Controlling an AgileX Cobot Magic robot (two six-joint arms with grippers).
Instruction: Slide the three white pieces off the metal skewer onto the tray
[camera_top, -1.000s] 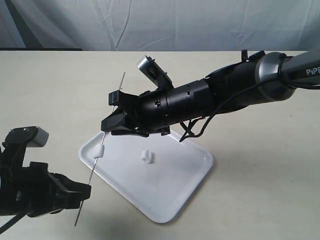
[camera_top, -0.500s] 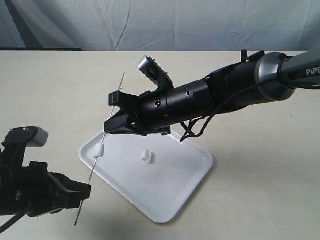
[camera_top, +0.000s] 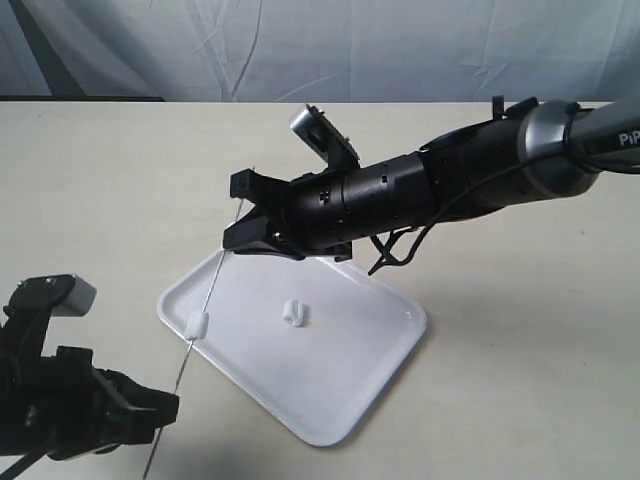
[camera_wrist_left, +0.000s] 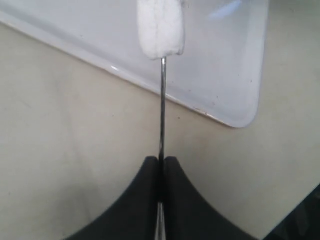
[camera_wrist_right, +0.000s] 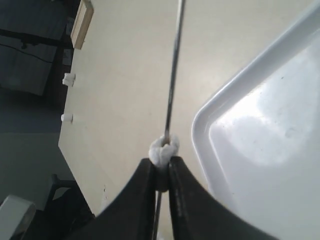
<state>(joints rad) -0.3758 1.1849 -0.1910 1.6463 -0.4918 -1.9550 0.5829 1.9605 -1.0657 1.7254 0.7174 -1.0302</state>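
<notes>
The tray (camera_top: 345, 390) is plain glossy white; the pieces (camera_top: 292, 313) are matt white. The skewer (camera_top: 211, 285) is shiny grey. The left end effector (camera_top: 170, 403) and right end effector (camera_top: 238, 212) are black. The desk (camera_top: 110, 180) is plain cream, the backdrop cloth (camera_top: 400, 50) pale grey.

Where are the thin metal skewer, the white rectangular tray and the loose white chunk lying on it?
thin metal skewer (camera_wrist_left: 161, 115): left wrist view, bare shaft
white rectangular tray (camera_top: 330, 380): exterior view, bare floor
loose white chunk (camera_top: 293, 312): exterior view, its middle
</notes>
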